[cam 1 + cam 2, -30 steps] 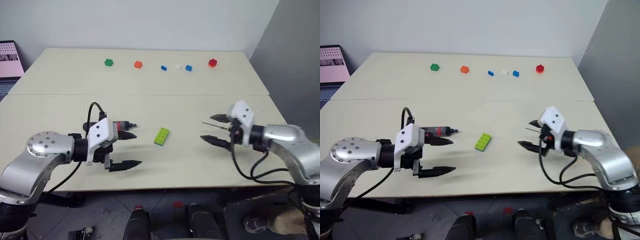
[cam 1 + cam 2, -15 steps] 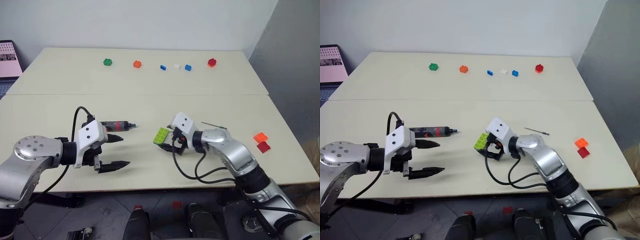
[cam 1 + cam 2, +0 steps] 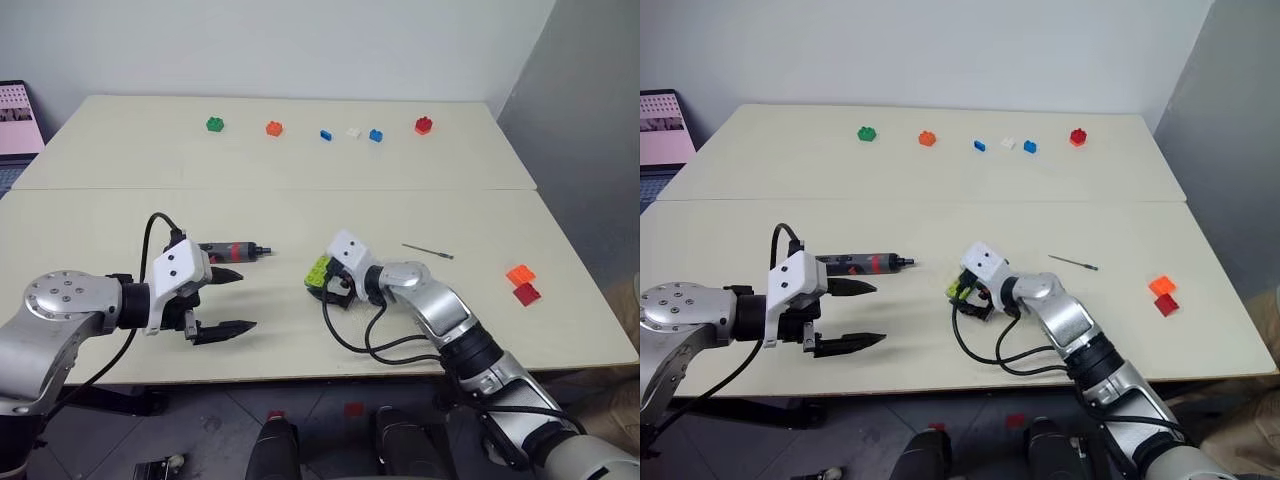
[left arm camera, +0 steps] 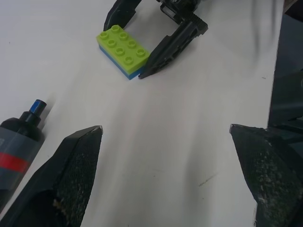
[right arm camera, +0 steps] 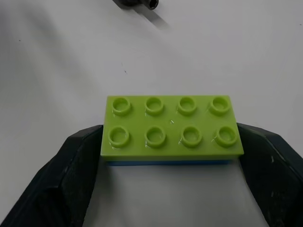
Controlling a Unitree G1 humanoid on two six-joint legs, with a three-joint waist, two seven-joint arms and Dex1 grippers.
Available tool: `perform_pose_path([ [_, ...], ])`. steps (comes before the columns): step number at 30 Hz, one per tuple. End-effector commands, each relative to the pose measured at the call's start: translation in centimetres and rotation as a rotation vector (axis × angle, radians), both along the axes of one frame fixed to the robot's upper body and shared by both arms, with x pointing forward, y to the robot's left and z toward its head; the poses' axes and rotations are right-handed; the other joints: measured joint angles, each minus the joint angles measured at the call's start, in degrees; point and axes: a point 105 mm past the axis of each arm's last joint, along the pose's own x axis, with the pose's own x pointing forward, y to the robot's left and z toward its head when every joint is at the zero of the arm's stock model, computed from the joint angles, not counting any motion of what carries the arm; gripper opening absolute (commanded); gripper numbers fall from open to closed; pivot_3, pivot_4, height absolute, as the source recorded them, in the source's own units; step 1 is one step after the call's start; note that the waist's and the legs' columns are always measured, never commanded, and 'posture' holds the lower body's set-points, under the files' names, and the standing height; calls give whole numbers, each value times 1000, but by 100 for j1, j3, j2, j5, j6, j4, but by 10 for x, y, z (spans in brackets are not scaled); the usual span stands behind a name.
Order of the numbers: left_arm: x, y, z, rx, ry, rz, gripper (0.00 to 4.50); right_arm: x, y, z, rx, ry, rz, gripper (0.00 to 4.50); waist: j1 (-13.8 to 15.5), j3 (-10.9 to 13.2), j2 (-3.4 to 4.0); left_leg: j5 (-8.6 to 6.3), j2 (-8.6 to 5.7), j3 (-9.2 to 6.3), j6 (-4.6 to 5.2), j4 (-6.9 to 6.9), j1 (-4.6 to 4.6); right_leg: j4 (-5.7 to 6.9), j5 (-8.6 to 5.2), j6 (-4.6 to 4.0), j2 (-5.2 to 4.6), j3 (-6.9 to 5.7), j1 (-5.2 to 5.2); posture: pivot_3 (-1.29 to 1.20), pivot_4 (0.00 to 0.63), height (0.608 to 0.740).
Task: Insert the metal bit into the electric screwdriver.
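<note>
The electric screwdriver (image 3: 232,250), black with a red band, lies on the table with its tip toward the middle. My left gripper (image 3: 245,300) hovers open just in front of it, holding nothing. The screwdriver's front end (image 4: 19,142) lies beside one finger in the left wrist view. The metal bit (image 3: 428,250), a thin grey rod, lies alone to the right of centre. My right gripper (image 5: 168,137) is open at the table's middle. Its two fingers (image 5: 71,175) flank the short ends of a lime green brick (image 3: 320,268).
A row of small bricks lies at the back: green (image 3: 215,124), orange (image 3: 274,128), blue (image 3: 326,135), white (image 3: 353,132), blue (image 3: 376,135), red (image 3: 424,125). An orange brick (image 3: 520,273) and a red brick (image 3: 526,293) lie near the right edge. A screen (image 3: 20,120) stands far left.
My right arm swung from the right side across to the lime brick, leaving the bit lying behind it. My left gripper drew back a little to the left. Screwdriver and bit stayed put.
</note>
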Motion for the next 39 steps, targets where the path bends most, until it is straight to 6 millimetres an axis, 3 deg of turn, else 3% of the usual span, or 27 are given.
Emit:
perform_pose_path([
  [1, 2, 0, 10, 17, -45, -16, 4500, 4, 1, 17, 46, -22, 3, 4419, 0, 0, 0, 0, 0, 0, 0, 0, 0, 0, 0, 0, 0, 0, 0, 0, 150, 740],
  [2, 2, 0, 10, 17, -46, -17, 4500, 4, 1, 17, 55, -19, 0, 4419, 0, 0, 0, 0, 0, 0, 0, 0, 0, 0, 0, 0, 0, 0, 0, 0, 150, 740],
  [7, 2, -2, 10, 9, -50, -24, 4500, 4, 4, 20, 98, -10, 4, 3467, -1, 0, 0, 0, 0, 0, 0, -1, 0, 0, 0, 0, 0, 0, 0, 0, 150, 740],
  [15, 2, -8, 15, -41, -72, -44, 4500, 0, 3, 21, 91, -48, 30, 3469, 1, 0, 1, 0, 0, 0, 0, -1, 0, -1, 0, 0, 0, 0, 0, 0, 150, 740],
  [20, 1, -20, 24, -133, -112, -96, 4500, -4, -12, 35, 99, -109, 27, 3469, 6, 0, 0, 0, 0, 0, 0, -1, -2, -1, 0, 0, 0, 0, 0, 0, 150, 740],
  [25, 1, -37, 30, -208, -155, -156, 4500, -8, -52, 55, 108, -172, -71, 3469, 35, 0, 0, 0, -2, -2, 0, 0, -4, -1, 0, 1, -1, 0, 1, 0, 150, 740],
  [29, 1, -53, 30, -236, -157, -227, 4500, -14, -98, 69, 102, -228, -222, 3469, 44, -1, -1, 0, -3, -3, 0, 2, -4, -2, -1, 1, -1, 1, 4, 0, 150, 740],
  [36, 7, -76, 38, -326, -178, -307, 4500, -34, -172, 78, 106, -292, -524, 3468, 41, -1, -2, 0, -3, -2, 0, 3, -3, -3, 0, 1, 0, 2, 5, 0, 150, 740],
  [39, 10, -83, 37, -334, -173, -337, 4500, -44, -207, 73, 97, -335, -667, 3468, 27, -2, -2, 0, -4, -2, 0, 6, -2, -3, 0, 1, 0, 4, 7, 0, 150, 740],
])
